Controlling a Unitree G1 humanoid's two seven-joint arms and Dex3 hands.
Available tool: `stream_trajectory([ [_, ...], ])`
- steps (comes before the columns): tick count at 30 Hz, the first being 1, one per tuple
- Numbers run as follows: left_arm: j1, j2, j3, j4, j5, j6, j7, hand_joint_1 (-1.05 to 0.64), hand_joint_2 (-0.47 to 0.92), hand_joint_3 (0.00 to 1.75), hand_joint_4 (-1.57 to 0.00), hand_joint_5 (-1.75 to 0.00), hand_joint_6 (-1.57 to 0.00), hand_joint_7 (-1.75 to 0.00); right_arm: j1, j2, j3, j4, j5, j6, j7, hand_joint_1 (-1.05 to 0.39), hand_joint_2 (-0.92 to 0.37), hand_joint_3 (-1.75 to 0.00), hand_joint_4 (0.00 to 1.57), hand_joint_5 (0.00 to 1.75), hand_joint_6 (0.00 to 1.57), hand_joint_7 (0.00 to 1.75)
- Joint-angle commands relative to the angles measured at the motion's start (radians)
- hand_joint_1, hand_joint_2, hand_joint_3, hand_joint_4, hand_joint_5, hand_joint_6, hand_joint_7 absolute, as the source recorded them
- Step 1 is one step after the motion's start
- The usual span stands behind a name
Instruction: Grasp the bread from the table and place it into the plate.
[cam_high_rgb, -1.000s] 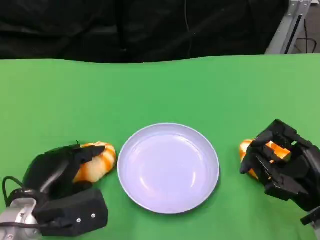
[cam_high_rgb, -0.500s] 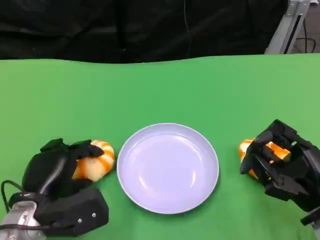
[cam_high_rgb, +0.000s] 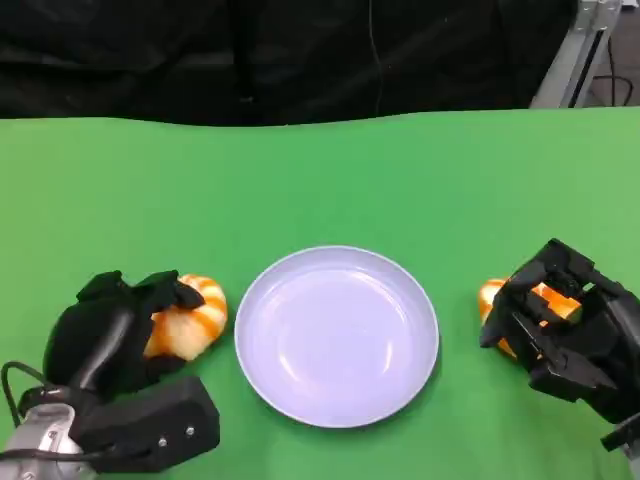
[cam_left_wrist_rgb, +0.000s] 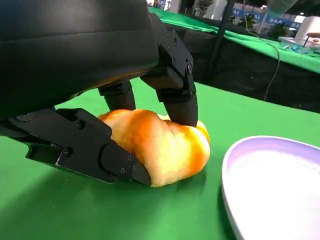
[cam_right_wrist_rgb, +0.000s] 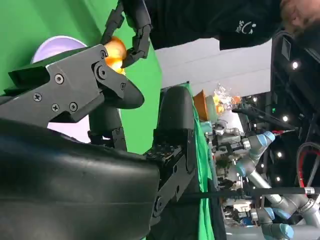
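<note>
1. A green cloth covers the worktop (cam_high_rgb: 320, 170) from edge to edge; behind its far edge hangs a dark black backdrop (cam_high_rgb: 250, 55), with a pale metal frame (cam_high_rgb: 575, 50) standing at the far right corner.
2. The left wrist view shows more green-covered tables (cam_left_wrist_rgb: 240, 42) farther back in the room, with dark posts and a cable beside them.
3. The right wrist view shows a bright hall with ceiling lights, a person's dark sleeve (cam_right_wrist_rgb: 200, 22) above the worktop, and other robot arms (cam_right_wrist_rgb: 260, 150) in the distance.
4. A pale lilac plate (cam_high_rgb: 290, 400) sits in the middle of the near worktop, with nothing lying in it.
5. An orange-and-white striped bread (cam_high_rgb: 190, 318) lies on the cloth just left of the plate, near its rim but not in it.
6. The left hand (cam_high_rgb: 110, 335) is over that bread; its fingers (cam_left_wrist_rgb: 175, 95) press the top and near side of the loaf, gripping it while it rests on the cloth.
7. A second orange bread (cam_high_rgb: 492, 297) lies just right of the plate, mostly hidden.
8. The right hand (cam_high_rgb: 560, 325) covers this second bread, fingers held well above it, with nothing between them.
</note>
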Motion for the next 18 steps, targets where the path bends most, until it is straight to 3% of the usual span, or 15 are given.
stream_trajectory([
  [1,0.028,0.025,0.013,-0.065,0.011,0.009,0.048,0.01,0.92,0.08,-0.36,-1.50,-0.60,-1.13,-0.003,-0.014,-0.012,0.006,0.005,-0.010,0.001,-0.02,-0.67,-0.93,0.48,1.73,0.53,1.32],
  [18,0.134,0.048,0.039,-0.326,0.043,0.018,0.079,-0.02,0.92,0.08,-0.40,-1.38,-0.59,-1.09,-0.005,-0.013,-0.011,0.008,0.002,-0.014,0.000,-0.01,-0.66,-0.95,0.47,1.73,0.52,1.33],
])
